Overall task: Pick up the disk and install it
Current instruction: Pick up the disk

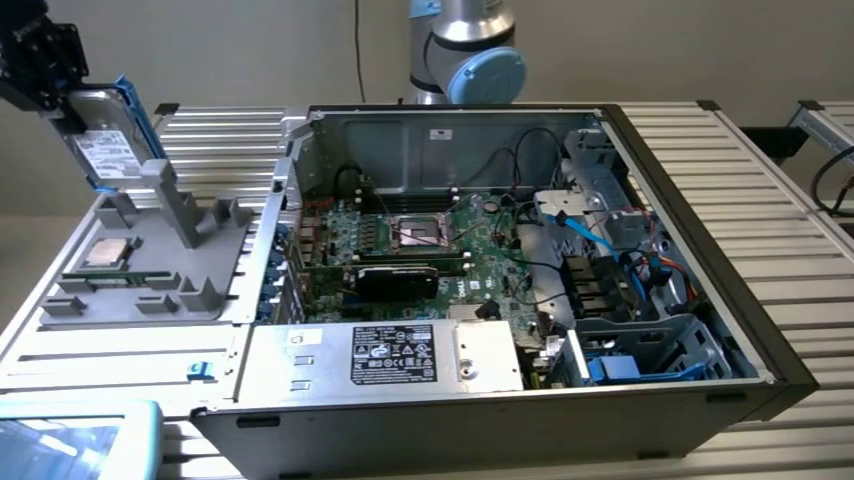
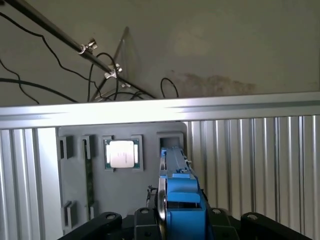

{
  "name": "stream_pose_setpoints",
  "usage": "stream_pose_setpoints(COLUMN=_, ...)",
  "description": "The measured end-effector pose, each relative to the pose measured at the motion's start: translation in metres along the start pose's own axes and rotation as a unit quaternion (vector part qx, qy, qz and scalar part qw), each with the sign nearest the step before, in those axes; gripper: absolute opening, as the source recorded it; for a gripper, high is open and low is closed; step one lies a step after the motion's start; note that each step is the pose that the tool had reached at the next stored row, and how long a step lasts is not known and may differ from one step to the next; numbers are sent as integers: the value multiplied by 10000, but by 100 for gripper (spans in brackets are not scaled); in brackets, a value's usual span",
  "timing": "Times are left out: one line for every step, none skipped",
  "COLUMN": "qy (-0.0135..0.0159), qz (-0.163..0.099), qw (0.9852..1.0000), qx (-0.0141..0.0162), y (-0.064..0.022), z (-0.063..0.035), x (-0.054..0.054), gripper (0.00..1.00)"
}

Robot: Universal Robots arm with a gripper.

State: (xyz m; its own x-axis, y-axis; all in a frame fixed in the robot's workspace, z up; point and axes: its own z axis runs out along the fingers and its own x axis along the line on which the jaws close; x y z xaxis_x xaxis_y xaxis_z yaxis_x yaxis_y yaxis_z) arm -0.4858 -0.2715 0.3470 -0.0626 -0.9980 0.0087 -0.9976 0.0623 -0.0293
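The open computer case (image 1: 534, 250) stands just beside the grey holder (image 1: 147, 260). Above that holder the disk (image 1: 104, 140) hangs nearly upright, with the fingers of the gripper (image 1: 64, 98) clamped on it. You should probably keep the grip firm and carry it slowly.

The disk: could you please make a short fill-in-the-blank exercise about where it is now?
1. The gripper holds the disk, whose plastic carrier is ___.
2. The disk hangs ___ the grey holder.
3. The open computer case stands to the exterior view's ___ of the holder.
Missing words: blue; above; right.
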Motion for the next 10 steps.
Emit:
stream_pose_setpoints(qy=0, qz=0, qw=10000, qx=0, y=-1, z=-44, x=0, gripper=37)
stream_pose_setpoints(qy=1, qz=0, qw=10000, qx=0, y=-3, z=-88, x=1, gripper=37)
stream_pose_setpoints(qy=1, qz=0, qw=10000, qx=0, y=-4, z=-132, x=1, gripper=37)
stream_pose_setpoints(qy=2, qz=0, qw=10000, qx=0, y=-6, z=-177, x=1, gripper=37)
stream_pose_setpoints(qy=4, qz=0, qw=10000, qx=0, y=-9, z=-223, x=2, gripper=37)
stream_pose_setpoints(qy=6, qz=0, qw=10000, qx=1, y=-14, z=-267, x=1, gripper=37)
stream_pose_setpoints(qy=9, qz=0, qw=10000, qx=1, y=-18, z=-310, x=2, gripper=37)
stream_pose_setpoints(qy=11, qz=0, qw=10000, qx=1, y=-24, z=-354, x=2, gripper=37)
stream_pose_setpoints(qy=12, qz=-1, qw=10000, qx=2, y=-31, z=-395, x=2, gripper=37)
stream_pose_setpoints(qy=13, qz=0, qw=10000, qx=1, y=-39, z=-435, x=2, gripper=37)
